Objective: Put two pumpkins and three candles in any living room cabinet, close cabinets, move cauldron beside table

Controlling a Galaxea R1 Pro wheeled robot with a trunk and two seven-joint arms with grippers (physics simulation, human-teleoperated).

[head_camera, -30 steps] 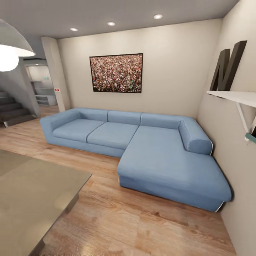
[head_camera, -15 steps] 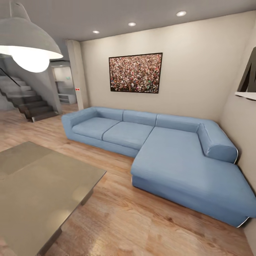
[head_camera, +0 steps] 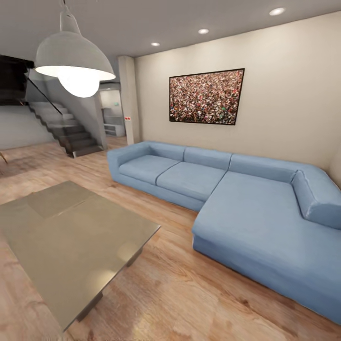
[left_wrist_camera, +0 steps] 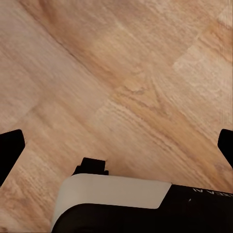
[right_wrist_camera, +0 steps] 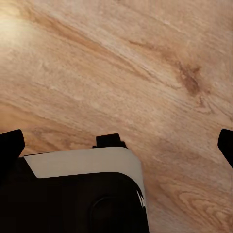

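One table [head_camera: 71, 232], one sofa [head_camera: 246, 208], one lamp [head_camera: 73, 59], one picture [head_camera: 206, 97]

The head camera has panned left. The sofa [head_camera: 237, 199] and wall picture [head_camera: 206, 96] now sit further right in the view. More of the counter [head_camera: 71, 237], pendant lamp [head_camera: 73, 59] and staircase [head_camera: 66, 125] is visible. The white wall shelf has left the view.

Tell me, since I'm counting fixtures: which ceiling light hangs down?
The white dome pendant lamp above the table; the three small spotlights sit flush in the ceiling.
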